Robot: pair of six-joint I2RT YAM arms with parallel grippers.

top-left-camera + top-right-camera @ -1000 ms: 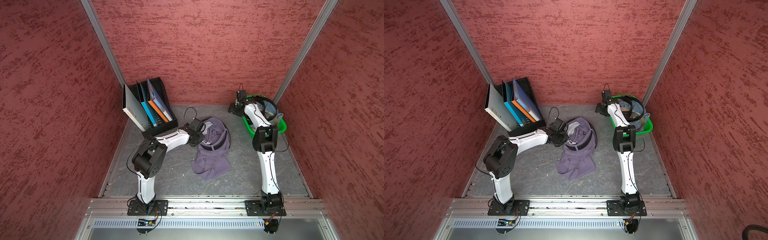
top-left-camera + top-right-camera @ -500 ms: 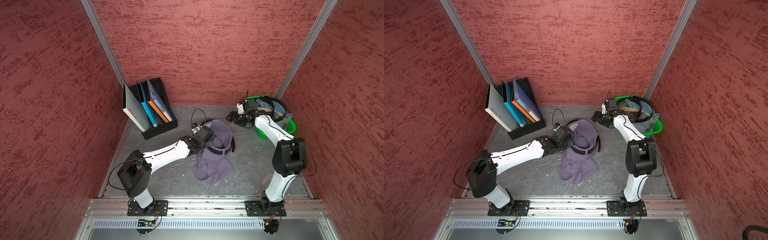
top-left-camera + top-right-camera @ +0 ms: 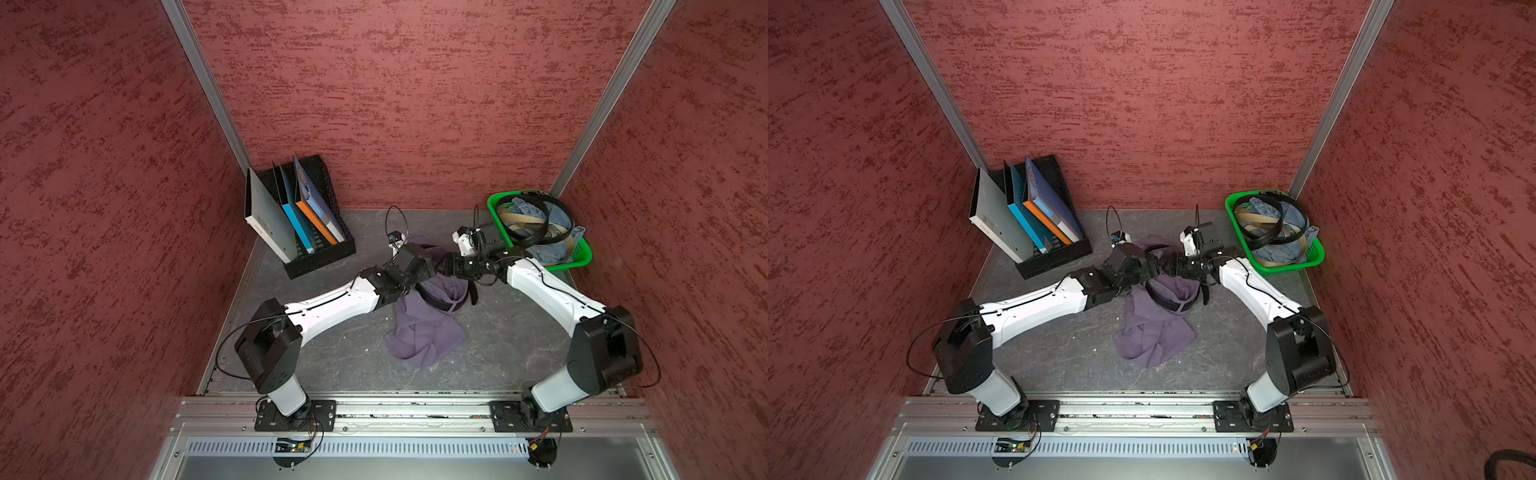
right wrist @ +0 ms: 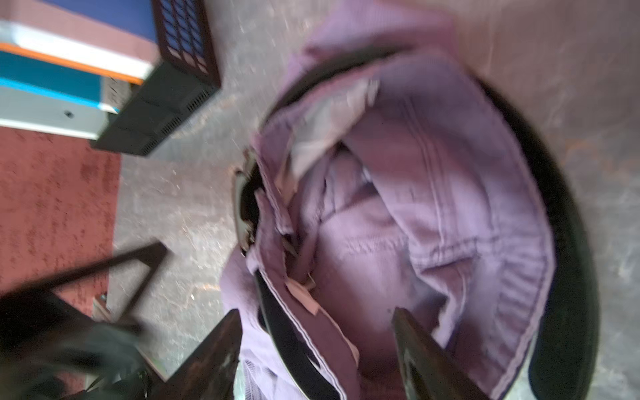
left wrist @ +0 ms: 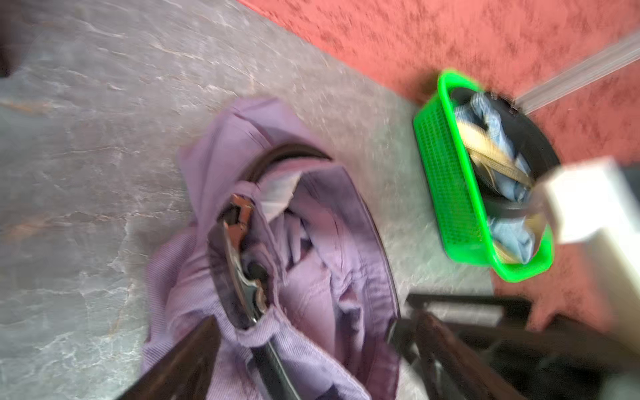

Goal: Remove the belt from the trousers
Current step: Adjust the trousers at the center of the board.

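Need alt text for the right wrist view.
Purple-grey fabric trousers lie on the grey tabletop, a black strap belt threaded round their waistband. The right gripper hovers over them, jaws apart; a black file rack stands nearby.

Black belt (image 3: 437, 302) sits threaded round crumpled purple trousers (image 3: 419, 336) on the tabletop (image 3: 332, 357).

Purple-grey trousers (image 3: 424, 336) with pale lining before the right claw (image 4: 317, 311), plain black belt (image 4: 568, 277) round them, marbled grey floor (image 3: 519, 345) beneath, and behind the claw a bright green basket (image 3: 496, 212) of faded-blue denim (image 3: 555, 251) and tan straps (image 3: 521, 216) against mottled red walls (image 3: 415, 104).
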